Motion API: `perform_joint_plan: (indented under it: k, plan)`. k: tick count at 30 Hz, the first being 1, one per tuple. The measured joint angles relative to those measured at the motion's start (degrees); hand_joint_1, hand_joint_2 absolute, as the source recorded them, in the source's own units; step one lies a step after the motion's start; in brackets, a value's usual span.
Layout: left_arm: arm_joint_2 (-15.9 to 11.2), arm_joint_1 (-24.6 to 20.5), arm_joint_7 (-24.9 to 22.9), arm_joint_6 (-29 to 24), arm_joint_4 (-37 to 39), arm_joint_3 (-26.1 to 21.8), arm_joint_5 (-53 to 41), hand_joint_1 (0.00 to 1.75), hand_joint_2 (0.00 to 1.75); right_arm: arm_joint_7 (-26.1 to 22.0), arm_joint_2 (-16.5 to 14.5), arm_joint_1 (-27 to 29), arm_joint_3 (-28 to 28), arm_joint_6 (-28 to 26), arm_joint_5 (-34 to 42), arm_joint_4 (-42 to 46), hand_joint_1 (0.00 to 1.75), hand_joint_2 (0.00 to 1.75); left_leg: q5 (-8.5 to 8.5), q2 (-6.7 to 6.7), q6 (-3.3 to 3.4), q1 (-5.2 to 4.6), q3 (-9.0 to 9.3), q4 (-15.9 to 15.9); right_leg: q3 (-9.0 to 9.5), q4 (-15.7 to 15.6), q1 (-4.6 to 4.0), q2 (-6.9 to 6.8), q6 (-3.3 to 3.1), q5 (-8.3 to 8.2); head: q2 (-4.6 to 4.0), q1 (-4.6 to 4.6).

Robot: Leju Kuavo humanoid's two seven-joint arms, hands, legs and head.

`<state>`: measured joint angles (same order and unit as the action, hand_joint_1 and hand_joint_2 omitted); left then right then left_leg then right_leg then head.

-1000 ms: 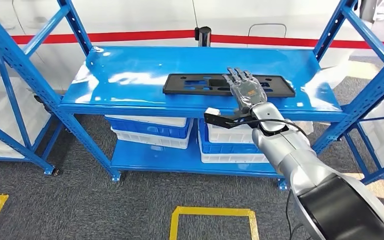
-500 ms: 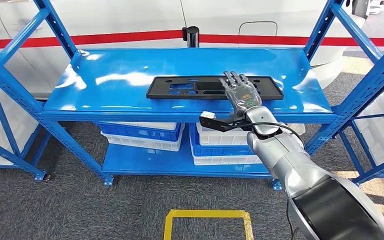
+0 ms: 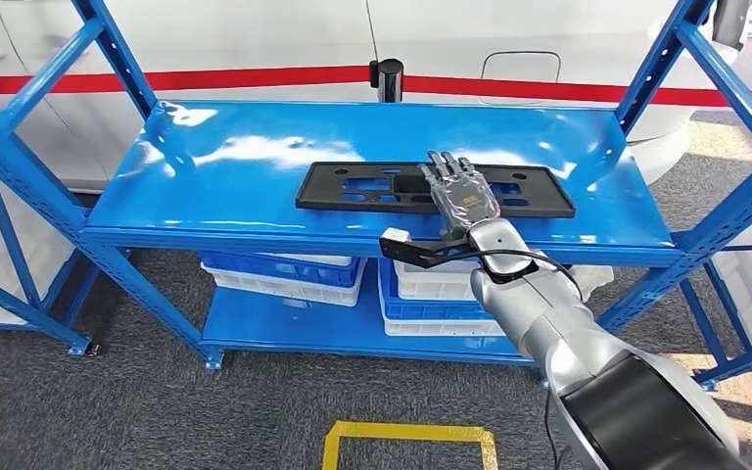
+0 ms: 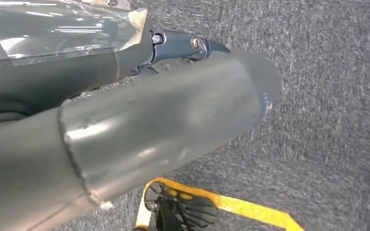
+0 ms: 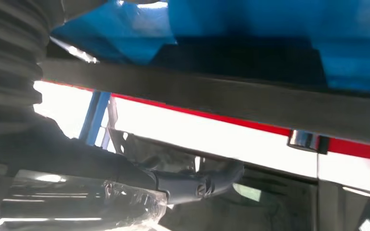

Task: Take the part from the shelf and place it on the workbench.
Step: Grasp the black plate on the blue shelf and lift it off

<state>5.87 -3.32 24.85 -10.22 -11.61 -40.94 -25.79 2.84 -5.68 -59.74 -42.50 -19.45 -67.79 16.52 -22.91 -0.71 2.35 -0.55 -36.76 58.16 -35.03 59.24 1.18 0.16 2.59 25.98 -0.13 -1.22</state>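
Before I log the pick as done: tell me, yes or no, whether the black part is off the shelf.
No: in the head view the black part lies flat on the blue shelf, with the right hand over it.

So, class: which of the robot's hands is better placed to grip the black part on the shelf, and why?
The right. The right hand already lies flat on the black part on the shelf, fingers extended. The left hand hangs by the floor, away from the shelf.

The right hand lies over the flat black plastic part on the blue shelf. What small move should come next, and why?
Probably close the right hand on the flat black plastic part's near edge. The fingers lie flat, spread on top of it, and it rests on the blue metal shelf, not yet gripped.
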Motion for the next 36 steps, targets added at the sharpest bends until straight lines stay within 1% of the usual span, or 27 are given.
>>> perform_joint_plan:
  k: [2, 4, 6, 7, 8, 9, 10, 11, 12, 13, 14, 15, 17, 19, 20, 21, 23, 24, 25, 26, 28, 29, 30, 32, 34, 35, 36]
  plan:
    - [0.01, 0.01, -0.14, -0.09, 0.01, 0.0, -0.17, 0.0, 0.0, 0.8, -0.34, -0.23, 0.23, 0.05, -0.07, -0.03, 0.0, 1.75, -0.27, -0.02, -0.27, 0.05, -0.08, 0.29, 0.22, 0.0, 0.0, 0.12, -1.0, -0.01, 0.0, -0.14]
    - [0.06, 0.02, -0.28, -0.19, 0.02, 0.0, -0.45, 0.0, 0.0, 1.45, -0.66, -0.6, 0.51, 0.35, -0.25, -0.04, 0.0, 1.75, -1.47, 0.09, -0.86, 0.24, -0.65, 1.86, 0.45, -0.11, 0.31, 0.17, -1.67, -0.02, 0.0, -0.32]
    - [0.07, 0.01, -0.16, -0.27, 0.02, 0.0, -0.67, 0.0, 0.0, 1.94, -0.99, -0.97, 0.73, 1.04, -0.46, -0.04, 0.0, 1.75, -4.5, 0.25, -1.73, 0.59, -3.15, 7.4, 0.65, -0.14, 0.49, 0.19, -2.16, 0.05, 0.0, -0.57]
    - [0.07, 0.02, 0.18, -0.27, 0.02, 0.0, -0.72, 0.0, 0.0, 2.14, -1.1, -1.07, 0.81, 1.34, -0.52, -0.07, 0.0, 1.75, -6.15, 0.32, -2.07, 0.82, -5.04, 11.22, 0.68, -0.13, 0.48, 0.18, -2.31, 0.1, 0.0, -0.67]
    - [0.09, 0.05, 0.73, -0.24, 0.02, 0.0, -0.79, 0.0, 0.0, 2.34, -1.17, -1.1, 0.88, 1.57, -0.52, -0.11, 0.02, 1.75, -7.28, 0.37, -2.31, 1.04, -6.77, 14.5, 0.69, -0.12, 0.48, 0.18, -2.37, 0.15, 0.0, -0.66]
    - [0.14, 0.09, 1.46, -0.2, 0.02, 0.0, -0.87, 0.0, 0.0, 2.47, -1.18, -1.07, 0.99, 1.65, -0.46, -0.16, 0.17, 1.75, -7.47, 0.43, -2.44, 1.22, -7.79, 16.19, 0.71, -0.12, 0.48, 0.19, -2.41, 0.19, 0.0, -0.67]
    - [0.17, 0.12, 2.38, -0.3, 0.02, 0.01, -1.02, 0.0, 0.44, 2.59, -1.19, -1.05, 1.12, 1.6, -0.39, -0.21, 0.57, 1.75, -6.61, 0.48, -2.49, 1.37, -7.82, 15.85, 0.75, -0.11, 0.49, 0.2, -2.44, 0.23, 0.0, -0.66]
    - [0.2, 0.13, 3.64, -0.7, 0.02, 0.01, -1.32, 0.0, 0.87, 2.73, -1.18, -1.05, 1.32, 1.48, -0.34, -0.25, 0.99, 1.75, -4.8, 0.52, -2.45, 1.5, -6.62, 13.19, 0.86, -0.12, 0.52, 0.23, -2.42, 0.29, 0.0, -0.67]
    - [0.22, 0.13, 5.12, -1.39, 0.02, 0.02, -1.71, 0.0, 1.31, 2.89, -1.17, -1.09, 1.56, 1.3, -0.35, -0.26, 1.4, 1.75, -2.68, 0.54, -2.32, 1.6, -4.66, 9.22, 1.0, -0.14, 0.55, 0.26, -2.38, 0.36, 0.0, -0.67]
    - [0.22, 0.08, 6.79, -2.32, 0.02, 0.04, -2.19, 0.0, 1.75, 3.06, -1.12, -1.15, 1.86, 1.0, -0.4, -0.26, 1.67, 1.75, -1.25, 0.55, -2.19, 1.55, -2.61, 5.27, 1.1, -0.15, 0.46, 0.29, -2.22, 0.48, 0.0, -0.67]
    - [0.23, 0.02, 8.24, -3.25, 0.02, 0.05, -2.63, 0.0, 1.75, 3.21, -1.02, -1.23, 2.21, 0.67, -0.46, -0.26, 1.7, 1.75, -0.49, 0.52, -2.01, 1.42, -1.11, 2.43, 1.16, -0.19, 0.38, 0.3, -2.01, 0.6, 0.0, -0.64]
    - [0.24, -0.04, 9.13, -3.98, 0.02, 0.07, -2.91, 0.0, 1.75, 3.3, -0.91, -1.28, 2.55, 0.34, -0.51, -0.26, 1.7, 1.75, -0.45, 0.49, -1.81, 1.23, -0.32, 0.96, 1.2, -0.24, 0.31, 0.3, -1.77, 0.69, 0.0, -0.63]
    - [0.25, -0.05, 9.62, -4.89, 0.02, 0.08, -3.15, 0.0, 1.75, 3.41, -0.73, -1.31, 3.17, -0.11, -0.51, -0.29, 1.61, 1.75, -0.79, 0.43, -1.26, 0.85, -0.05, 0.49, 1.32, -0.6, 0.29, 0.29, -1.1, 0.75, 0.0, -0.6]
    - [0.35, 0.0, 9.74, -5.56, 0.02, 0.07, -3.21, 0.0, 0.87, 3.53, -0.52, -1.33, 3.76, -0.16, -0.49, -0.34, 1.53, 1.75, -0.51, 0.51, -0.45, 0.89, 0.39, -0.16, 0.89, 0.18, 0.18, 0.22, -0.64, 1.31, 0.0, -0.56]
    - [0.42, -0.03, 9.91, -5.84, 0.02, 0.07, -3.25, 0.0, 0.44, 3.57, -0.37, -1.38, 4.0, -0.12, -0.5, -0.39, 1.55, 1.75, -0.33, 0.55, -0.01, 0.92, 0.62, -0.51, -0.07, 2.06, 0.08, 0.17, -0.73, 2.25, 0.0, -0.51]
    - [0.49, -0.06, 10.09, -6.07, 0.02, 0.07, -3.3, 0.0, 0.0, 3.6, -0.18, -1.39, 4.17, -0.08, -0.54, -0.45, 1.61, 1.75, -0.25, 0.57, 0.33, 0.92, 0.75, -0.68, -1.58, 4.98, 0.04, 0.12, -1.05, 3.52, 0.0, -0.49]
    - [0.54, -0.09, 10.53, -6.49, 0.02, 0.07, -3.46, 0.0, 0.0, 3.6, 0.14, -1.21, 4.46, -0.02, -0.62, -0.63, 1.69, 1.75, -0.34, 0.48, 0.78, 0.63, 0.8, -0.69, -5.53, 12.36, -0.04, 0.09, -1.59, 6.13, 0.0, -0.46]
    - [0.58, -0.07, 10.74, -6.69, 0.02, 0.07, -3.54, 0.0, 0.0, 3.55, 0.27, -1.07, 4.64, -0.01, -0.66, -0.71, 1.72, 1.75, -0.4, 0.4, 0.88, 0.5, 0.84, -0.67, -6.89, 14.63, -0.1, 0.09, -1.54, 6.55, 0.0, -0.47]
    - [0.64, -0.03, 10.96, -6.9, 0.02, 0.07, -3.6, 0.0, 0.0, 3.44, 0.37, -1.0, 4.84, -0.02, -0.69, -0.77, 1.73, 1.75, -0.48, 0.3, 0.98, 0.36, 0.93, -0.64, -7.29, 14.91, -0.18, 0.09, -1.29, 6.11, 0.0, -0.45]
    - [0.73, 0.0, 11.14, -7.06, 0.02, 0.07, -3.61, 0.0, 0.0, 3.28, 0.43, -1.04, 4.99, -0.04, -0.73, -0.8, 1.73, 1.75, -0.56, 0.18, 1.01, 0.23, 1.06, -0.6, -6.49, 12.86, -0.27, 0.09, -0.95, 4.8, 0.0, -0.45]
    - [0.93, 0.01, 11.33, -7.35, 0.02, 0.07, -3.6, 0.0, 0.87, 2.69, 0.51, -1.34, 5.16, -0.09, -0.84, -0.8, 1.75, 1.75, -0.84, 0.02, 0.93, -0.06, 1.33, -0.41, -2.9, 4.91, -0.45, 0.08, -0.6, 1.38, 0.0, -0.44]
    - [1.02, -0.01, 11.37, -7.43, 0.02, 0.06, -3.58, 0.0, 1.31, 2.32, 0.49, -1.47, 5.19, -0.11, -0.88, -0.8, 1.75, 1.75, -1.07, -0.05, 0.77, -0.24, 1.38, -0.24, -1.38, 1.74, -0.55, 0.08, -0.77, 0.17, 0.0, -0.49]
    - [1.08, -0.03, 11.38, -7.42, 0.02, 0.05, -3.53, 0.0, 1.75, 1.84, 0.44, -1.51, 5.21, -0.18, -0.92, -0.8, 1.75, 1.75, -1.27, -0.1, 0.59, -0.39, 1.4, -0.08, -0.44, -0.16, -0.62, 0.09, -1.02, -0.5, 0.0, -0.56]
    - [1.21, -0.05, 11.02, -6.64, 0.03, 0.0, -3.21, 0.0, 1.75, 0.76, 0.24, -1.44, 5.22, -0.57, -0.96, -0.8, 1.75, 1.75, -1.52, -0.14, 0.19, -0.43, 1.38, 0.11, 0.06, -0.91, -0.61, 0.1, -1.63, -0.88, 0.0, -0.62]
    - [1.2, -0.02, 10.32, -5.42, 0.03, -0.09, -2.89, 0.0, 1.75, -0.64, -0.06, -1.38, 5.32, -1.36, -0.96, -0.79, 1.75, 1.75, -2.11, -0.1, -0.37, -0.2, 1.15, 0.82, 0.37, -1.16, -0.11, 0.08, -2.16, -1.05, 0.0, -0.61]
    - [1.21, 0.0, 10.07, -5.2, 0.03, -0.13, -2.86, 0.0, 1.75, -1.43, -0.26, -1.37, 5.41, -1.82, -0.95, -0.79, 1.75, 1.75, -3.15, -0.05, -0.81, -0.03, 0.52, 2.37, 0.55, -1.29, 0.16, 0.05, -2.38, -1.1, 0.0, -0.72]
    - [1.21, 0.03, 10.01, -5.45, 0.04, -0.18, -2.88, 0.0, 1.75, -2.11, -0.47, -1.32, 5.5, -2.17, -0.95, -0.78, 1.75, 1.75, -4.76, 0.02, -1.32, 0.25, -0.72, 5.14, 0.69, -1.35, 0.36, 0.03, -2.54, -1.1, 0.0, -0.79]
